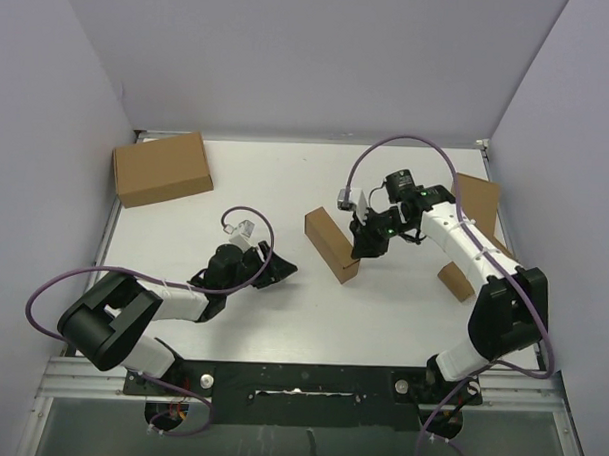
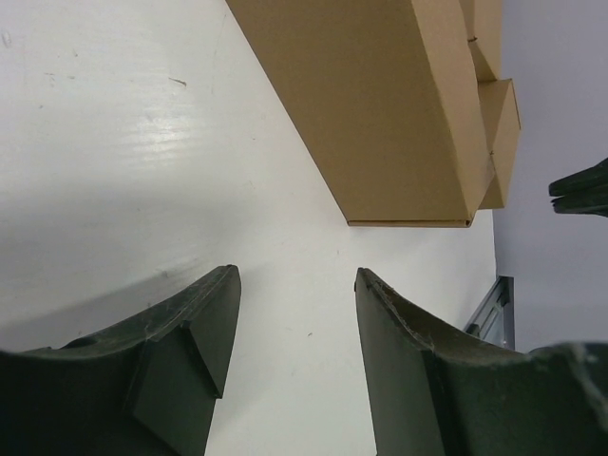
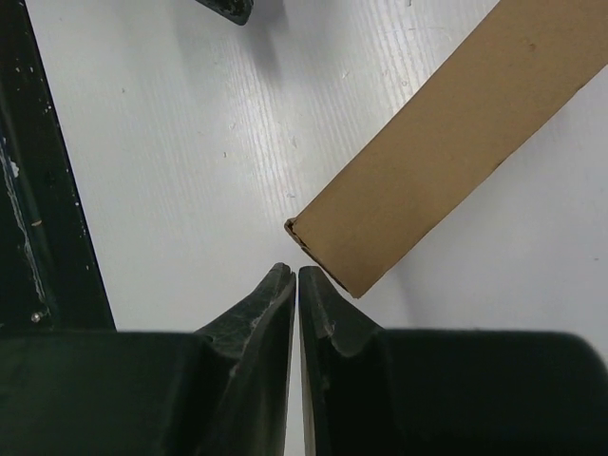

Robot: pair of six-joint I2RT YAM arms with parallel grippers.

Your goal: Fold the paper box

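The box (image 1: 331, 246) sits in the middle of the table (image 1: 276, 182) looking folded, right gripper (image 3: 296, 274) pinched shut on nothing right at its corner, left gripper (image 2: 296, 285) gaping empty nearby, so a poke there could easily skid it or pop a flap.

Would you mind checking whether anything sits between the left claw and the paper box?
Nothing visible does. In the left wrist view, only bare white table lies between the open left claw and the paper box. The shut right claw sits on the box's other side.
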